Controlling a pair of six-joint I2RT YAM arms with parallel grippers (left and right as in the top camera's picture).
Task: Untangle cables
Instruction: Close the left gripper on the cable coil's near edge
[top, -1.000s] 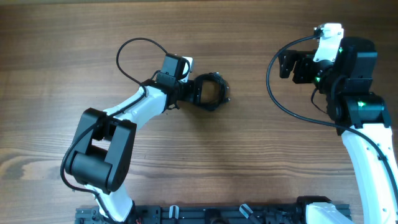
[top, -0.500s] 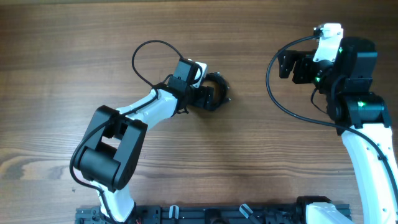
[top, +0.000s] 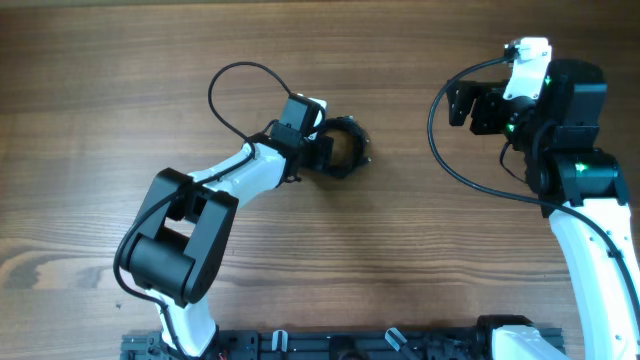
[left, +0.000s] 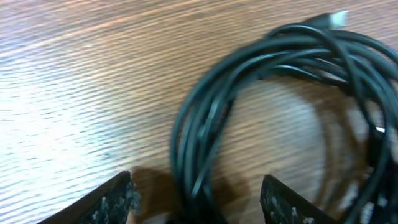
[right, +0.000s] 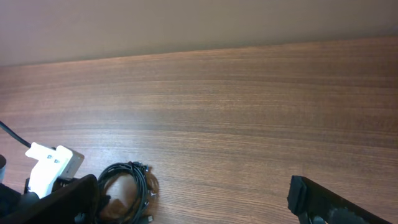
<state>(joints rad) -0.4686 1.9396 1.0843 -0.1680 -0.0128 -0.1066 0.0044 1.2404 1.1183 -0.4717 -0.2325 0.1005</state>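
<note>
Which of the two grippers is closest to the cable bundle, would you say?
The left gripper: it straddles the cables, while the right gripper hangs well away.

A brown wood-grain table (top: 400, 250) meets a plain pale wall (right: 186, 25).

You have one coiled bundle of thin black cables (left: 194, 130), one brown wooden tabletop (top: 90, 110), and two white-and-black robot arms (top: 232, 176).
</note>
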